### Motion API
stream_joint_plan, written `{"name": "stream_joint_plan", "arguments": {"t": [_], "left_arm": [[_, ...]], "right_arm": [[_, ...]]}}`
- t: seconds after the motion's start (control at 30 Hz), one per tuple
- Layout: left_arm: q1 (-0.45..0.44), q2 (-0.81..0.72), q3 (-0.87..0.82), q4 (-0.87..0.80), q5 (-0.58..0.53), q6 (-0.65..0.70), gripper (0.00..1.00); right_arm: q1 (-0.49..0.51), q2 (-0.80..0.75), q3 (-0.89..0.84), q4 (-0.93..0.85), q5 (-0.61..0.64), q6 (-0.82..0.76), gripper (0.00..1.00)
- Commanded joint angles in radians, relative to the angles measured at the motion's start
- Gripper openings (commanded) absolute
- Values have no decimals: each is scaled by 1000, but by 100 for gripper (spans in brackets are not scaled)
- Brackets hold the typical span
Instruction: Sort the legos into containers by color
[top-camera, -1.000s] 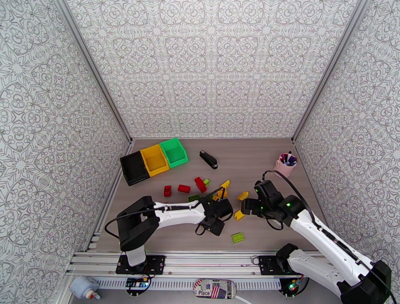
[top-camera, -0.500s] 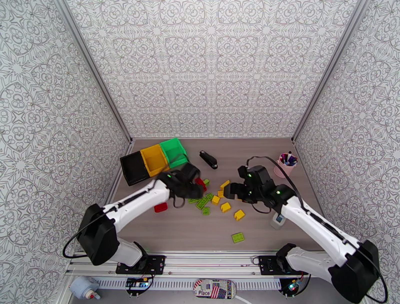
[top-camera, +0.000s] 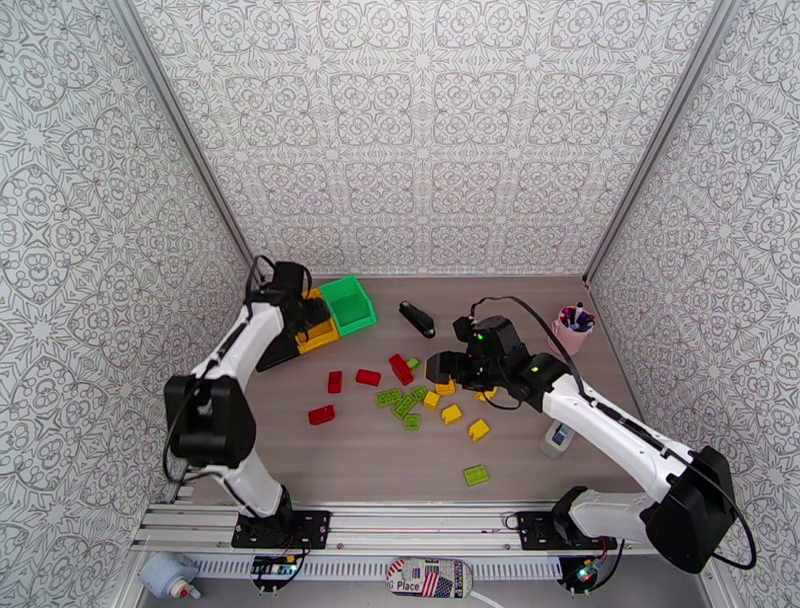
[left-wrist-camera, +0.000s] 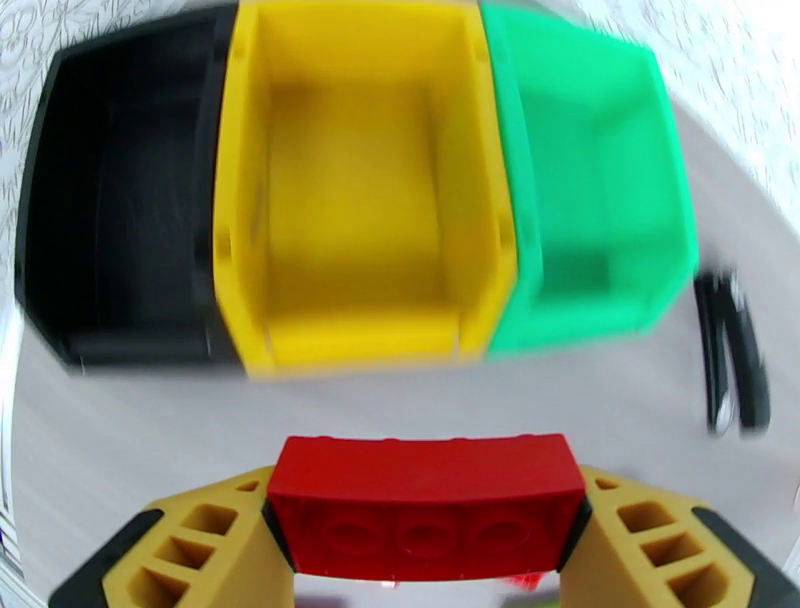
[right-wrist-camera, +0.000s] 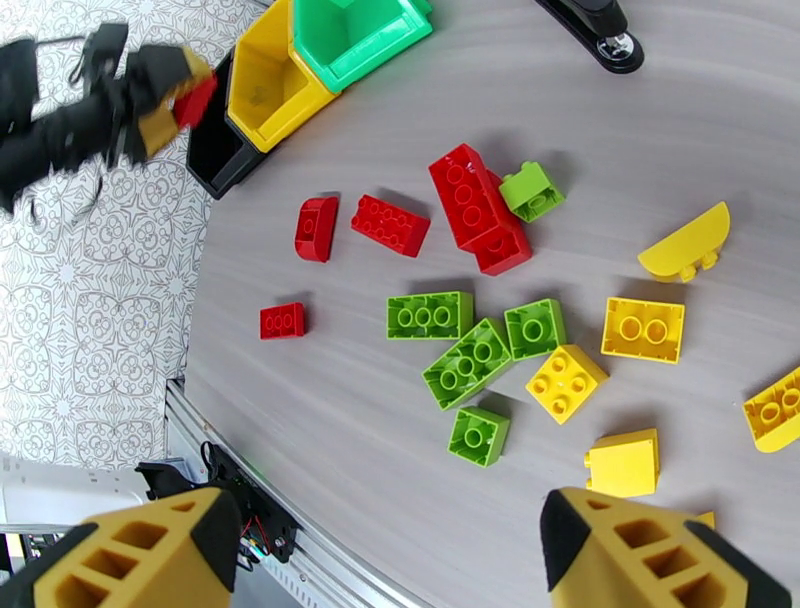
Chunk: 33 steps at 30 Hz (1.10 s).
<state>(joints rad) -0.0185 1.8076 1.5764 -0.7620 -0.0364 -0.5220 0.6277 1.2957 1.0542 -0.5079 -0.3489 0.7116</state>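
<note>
Just short of the yellow bin (left-wrist-camera: 240, 200), the left jaws pinch a red brick (left-wrist-camera: 425, 490) by its ends, with the black bin (left-wrist-camera: 120, 200) to its left, while the right jaws hang spread.

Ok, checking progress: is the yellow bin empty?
Empty: left wrist view shows the yellow bin with bare floor, nothing inside.

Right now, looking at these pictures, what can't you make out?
- Black bin: its inside is dark and blurred in the left wrist view; from above, the left arm partly covers it.
- Pens in the pink cup: too small from above to count.
- Yellow brick: cut off by the right wrist view's right edge.
- Small white object beside the right arm: too small to identify.
</note>
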Motion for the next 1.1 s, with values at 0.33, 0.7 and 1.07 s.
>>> {"name": "stream_joint_plan", "arguments": {"t": [0.33,0.7,1.07], "left_arm": [[-17,15,67,-77,-7,22,92],[-264,-258,-403,-39,-75,-30,94],[-296,-239,-539,25,-77,-69,89]], "right_arm": [[7,-63,-55,-64,96,-27,88],[8,11,-29,-124,139,-80,84],[32,61,-94,-27,65,-6,79]]}}
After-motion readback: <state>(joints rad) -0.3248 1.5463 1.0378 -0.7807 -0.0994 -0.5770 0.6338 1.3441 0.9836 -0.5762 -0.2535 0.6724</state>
